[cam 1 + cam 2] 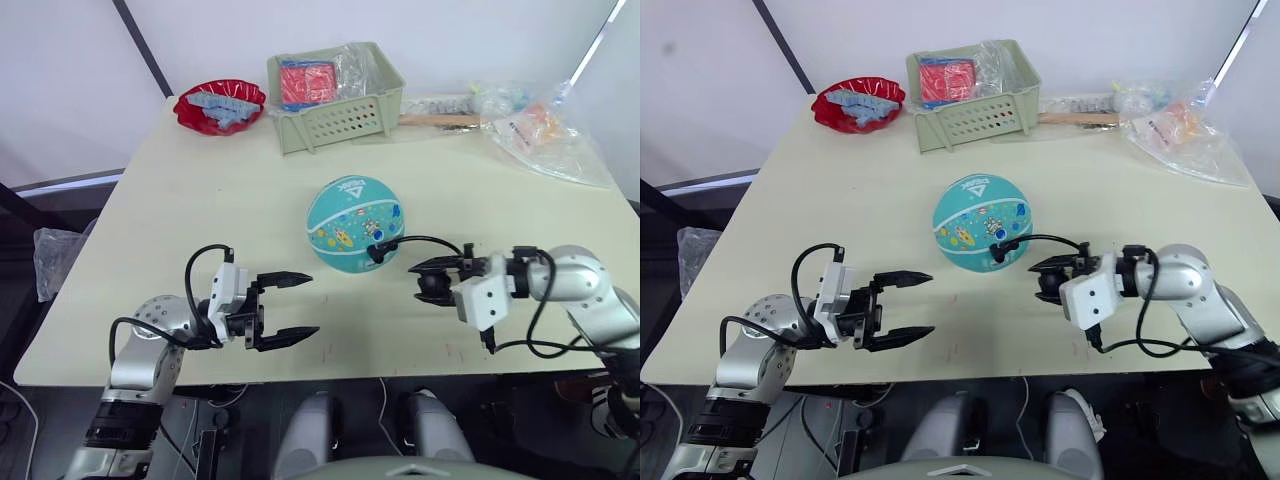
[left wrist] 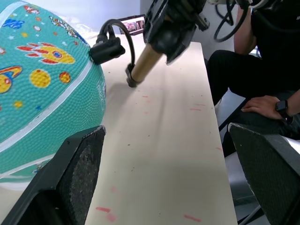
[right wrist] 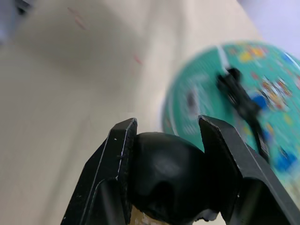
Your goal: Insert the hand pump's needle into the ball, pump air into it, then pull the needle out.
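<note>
The teal ball (image 1: 354, 224) with cartoon prints rests in the middle of the table (image 1: 200, 220). The needle's black fitting (image 1: 378, 253) sits against the ball's near right side; its metal tip is hidden. A thin black hose (image 1: 430, 240) arcs from the fitting to the hand pump (image 2: 145, 63), whose gold barrel is held well above the table. My right gripper (image 1: 432, 282) is shut on the pump's black end (image 3: 164, 173), to the right of the ball. My left gripper (image 1: 313, 304) hangs open in front of the ball, slightly left of it, touching nothing.
At the back stand a green basket (image 1: 335, 95) holding a red packet, a red bowl (image 1: 220, 105) and crumpled plastic bags (image 1: 545, 130). A person in dark clothes (image 2: 262, 70) sits at the table's right end.
</note>
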